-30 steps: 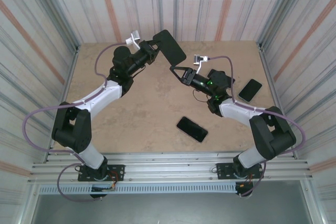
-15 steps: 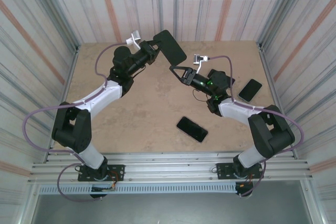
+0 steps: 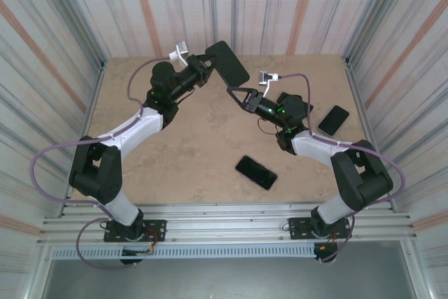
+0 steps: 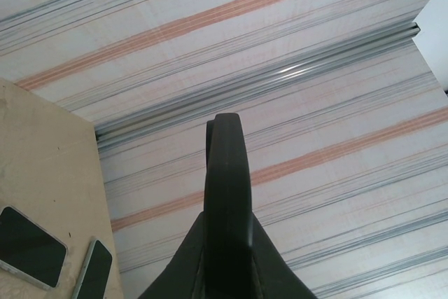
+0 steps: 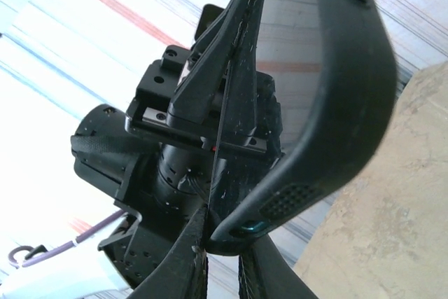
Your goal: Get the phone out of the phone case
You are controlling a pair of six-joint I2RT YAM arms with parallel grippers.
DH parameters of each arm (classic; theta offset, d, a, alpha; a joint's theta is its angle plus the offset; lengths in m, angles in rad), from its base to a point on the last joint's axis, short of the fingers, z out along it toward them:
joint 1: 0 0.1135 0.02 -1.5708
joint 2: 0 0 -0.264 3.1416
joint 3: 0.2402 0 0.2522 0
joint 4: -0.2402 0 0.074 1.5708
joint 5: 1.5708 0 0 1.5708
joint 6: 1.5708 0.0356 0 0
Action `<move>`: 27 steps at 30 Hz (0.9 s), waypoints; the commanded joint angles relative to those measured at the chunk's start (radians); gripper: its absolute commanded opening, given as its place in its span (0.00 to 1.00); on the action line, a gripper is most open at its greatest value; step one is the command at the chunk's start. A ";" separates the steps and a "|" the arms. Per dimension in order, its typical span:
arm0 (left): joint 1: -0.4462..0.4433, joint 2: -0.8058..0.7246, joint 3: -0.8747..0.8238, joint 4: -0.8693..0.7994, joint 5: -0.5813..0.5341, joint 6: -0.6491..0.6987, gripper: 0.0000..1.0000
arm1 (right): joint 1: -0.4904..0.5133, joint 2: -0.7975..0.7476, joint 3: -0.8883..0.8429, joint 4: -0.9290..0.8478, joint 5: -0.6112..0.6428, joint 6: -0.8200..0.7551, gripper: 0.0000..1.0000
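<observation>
Kept right gripper (image 3: pixel 232 90) nearly still, close to lower corner of phone case (image 3: pixel 227 62); leaned right arm (image 3: pixel 355 173) marginally inward

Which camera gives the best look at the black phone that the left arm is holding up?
The top external view: there the phone shows its whole flat face and outline. The left wrist view shows its thin edge, seen end-on. The right wrist view shows one rounded corner and a stretch of its side, very close up.
</observation>
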 commanded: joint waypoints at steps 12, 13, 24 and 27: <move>-0.039 -0.092 0.066 -0.070 0.047 -0.077 0.00 | -0.044 -0.136 0.019 -0.386 0.000 -0.384 0.07; -0.041 -0.093 0.067 -0.069 0.054 -0.079 0.00 | -0.047 -0.142 0.021 -0.402 0.005 -0.384 0.07; -0.046 -0.082 0.112 -0.076 0.158 -0.013 0.00 | -0.090 -0.169 0.001 -0.435 0.016 -0.345 0.08; -0.036 -0.082 0.131 -0.115 0.190 0.065 0.00 | -0.100 -0.199 -0.002 -0.425 -0.022 -0.362 0.18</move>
